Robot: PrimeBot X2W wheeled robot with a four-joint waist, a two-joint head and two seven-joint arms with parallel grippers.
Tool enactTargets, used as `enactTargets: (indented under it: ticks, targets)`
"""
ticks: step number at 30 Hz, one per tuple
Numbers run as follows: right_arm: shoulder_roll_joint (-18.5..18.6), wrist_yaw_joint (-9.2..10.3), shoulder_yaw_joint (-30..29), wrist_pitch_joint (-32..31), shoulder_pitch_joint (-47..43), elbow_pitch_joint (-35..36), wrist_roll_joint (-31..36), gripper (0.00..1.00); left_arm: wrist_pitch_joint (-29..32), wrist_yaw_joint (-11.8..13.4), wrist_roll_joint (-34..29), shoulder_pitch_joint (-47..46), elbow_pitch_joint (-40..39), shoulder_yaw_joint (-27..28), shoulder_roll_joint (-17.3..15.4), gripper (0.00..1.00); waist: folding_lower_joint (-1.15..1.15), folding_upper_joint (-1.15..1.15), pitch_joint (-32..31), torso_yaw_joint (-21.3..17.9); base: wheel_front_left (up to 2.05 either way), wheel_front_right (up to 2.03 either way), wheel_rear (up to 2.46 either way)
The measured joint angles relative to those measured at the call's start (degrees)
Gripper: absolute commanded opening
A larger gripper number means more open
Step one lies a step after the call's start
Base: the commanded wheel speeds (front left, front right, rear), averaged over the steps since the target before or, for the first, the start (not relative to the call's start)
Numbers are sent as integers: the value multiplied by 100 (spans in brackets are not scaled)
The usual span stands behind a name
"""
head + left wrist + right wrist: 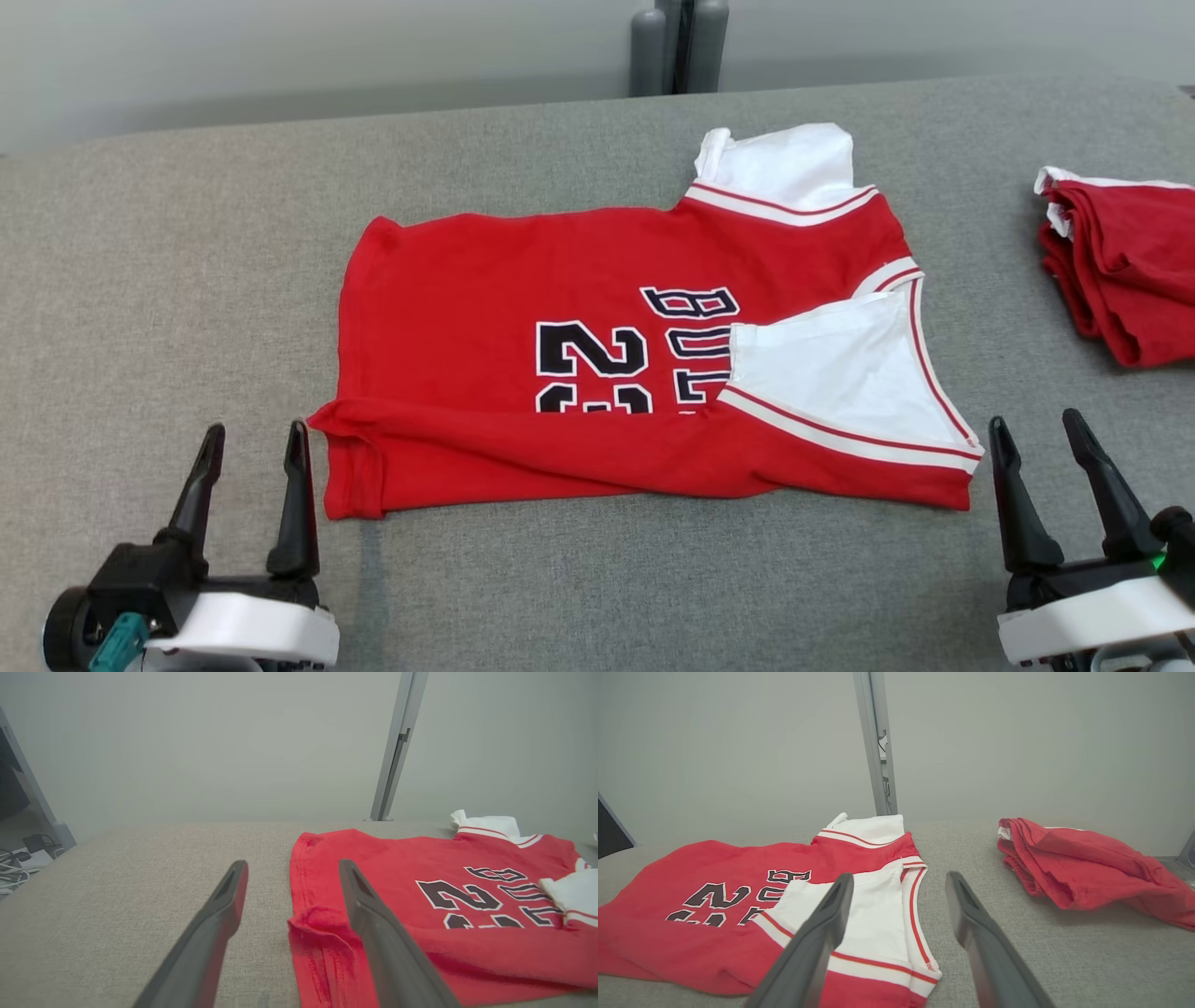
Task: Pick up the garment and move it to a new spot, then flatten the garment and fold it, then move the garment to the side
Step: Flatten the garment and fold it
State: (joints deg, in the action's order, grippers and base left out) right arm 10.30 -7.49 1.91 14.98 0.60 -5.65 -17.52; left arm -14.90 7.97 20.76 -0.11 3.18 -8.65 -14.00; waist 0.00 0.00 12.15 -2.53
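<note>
L gripper (258, 427) spread wide, empty, just beside the jersey's (485, 280) near-left corner. R gripper (1034, 417) likewise spread and empty, by the near-right corner. Jersey lies mid-table (140, 280), near edge folded over, white sleeve tucked across the front. Risk: a pinch catching one layer only would prob. drag the fold open. Red pile (1130, 271) sits well apart, far right.

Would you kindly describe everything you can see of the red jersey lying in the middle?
The red jersey looks like soft knit, with white sleeves trimmed with red and white stripes, white-edged number and lettering. It lies flat on the grey fabric surface, its near edge folded over the print, the near sleeve folded onto the body. The open left gripper and right gripper flank its near corners, holding nothing.
</note>
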Motion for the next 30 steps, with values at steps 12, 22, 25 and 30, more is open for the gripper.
enactTargets:
  ticks: [12, 22, 25, 30]
  targets:
    - [-57, 0, -96, -44, -126, 93, 89, 100, -8, -93, -49, 108, 165, 30, 9, 100, 0, 0, -130, 15, 0, 0, 0]
    - [-121, 0, -144, -196, -149, -68, 145, 100, 138, -310, -51, 75, 461, -221, 33, 100, 0, 0, -107, 15, 0, 0, 0]
    - [-183, 0, -148, -219, -229, -327, 135, 100, 211, -389, -7, 7, 666, -355, 121, 100, 0, 0, -29, 38, 0, 0, 0]
    - [-242, 0, -116, -222, -157, -767, 48, 100, 238, -494, 79, -144, 1056, -442, 230, 100, 0, 0, 103, 45, 0, 0, 0]
